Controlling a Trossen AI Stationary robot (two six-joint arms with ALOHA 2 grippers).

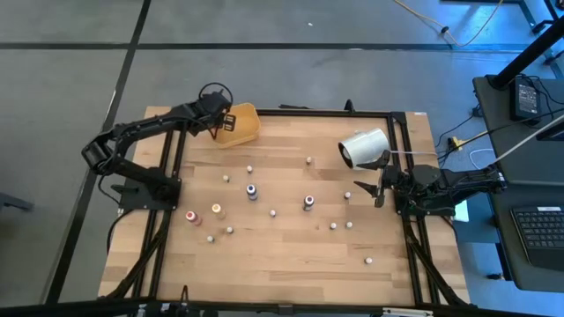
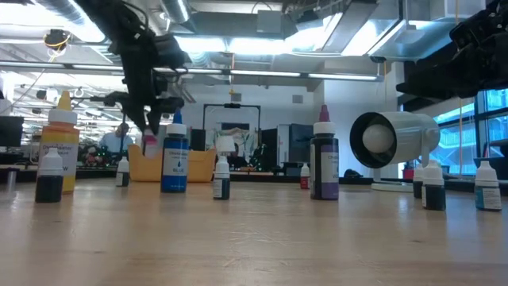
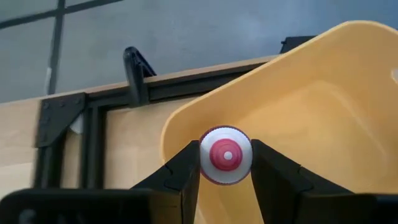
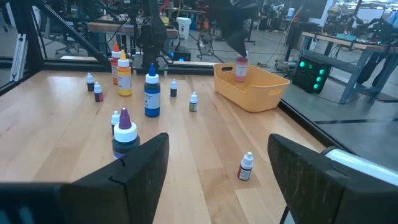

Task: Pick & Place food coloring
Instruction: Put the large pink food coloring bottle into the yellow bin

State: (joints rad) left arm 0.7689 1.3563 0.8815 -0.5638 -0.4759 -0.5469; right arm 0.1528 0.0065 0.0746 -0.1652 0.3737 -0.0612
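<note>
sixteen or so food coloring bottles stand scattered on the table; four of them are larger, the rest tiny, and the exact count is hard to fix from above. one yellow tray sits at the table's far left corner, and one white cylinder lies on its side near the right edge.

left gripper has its fingers pinched narrowly on a larger red bottle, held cap-up just over the tray's rim. its arm reaches forward from its base, elbow bent, wrist over the tray.

right gripper stands wide apart and holds nothing; it is held level well above the table by the right edge, near the cylinder, pointing across the table toward the bottles.
</note>
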